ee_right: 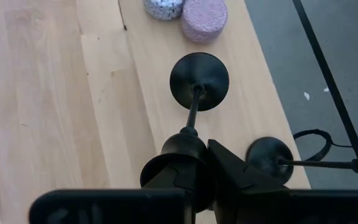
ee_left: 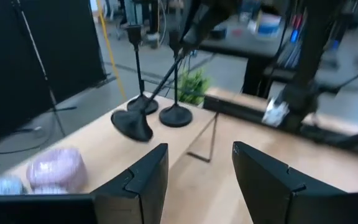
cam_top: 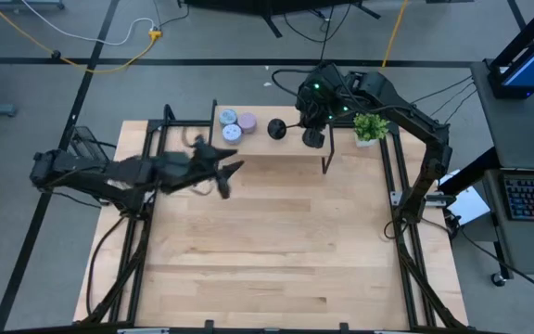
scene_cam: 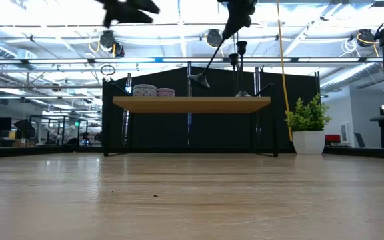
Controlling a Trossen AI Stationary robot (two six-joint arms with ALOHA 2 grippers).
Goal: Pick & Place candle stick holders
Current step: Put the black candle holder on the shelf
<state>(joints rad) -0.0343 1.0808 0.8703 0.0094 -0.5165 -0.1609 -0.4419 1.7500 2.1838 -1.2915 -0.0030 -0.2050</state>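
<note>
- Near the table's (cam_top: 276,250) left edge, we see in the high view that the left arm reaches in over the table (cam_top: 341,160) toward the shelf, which runs along the far edge.
- The left gripper (ee_left: 199,149) hangs in the air just in front of the shelf. Its fingers are spread and hold nothing. The high and left wrist views show this gap.
- On the left part of the shelf stand a lilac tin (ee_left: 56,168) and two speckled tins (ee_right: 164,7), close together. We cannot see inside any of them.
- At the middle of the shelf is the tilted candle stick holder (ee_left: 133,124). Its stem slants up to the right gripper (ee_right: 197,146), which is pressed together on the top of the stem.
- The low and left wrist views show that this holder's base hangs slanted above the shelf top. The high view shows only a dark disc there.
- Just beyond it, the two upright candle stick holders (ee_left: 175,115) stand on the shelf, bases close together. The left wrist view separates all three stems.
- The right wrist view looks down the pinched stem onto its round base, with two of the tins beyond it.
- Just past the right end of the shelf a potted plant (scene_cam: 307,130) sits in a white pot.
- The right arm comes in from the table's right edge, bends over the far right corner and points its gripper down above the shelf.
</note>
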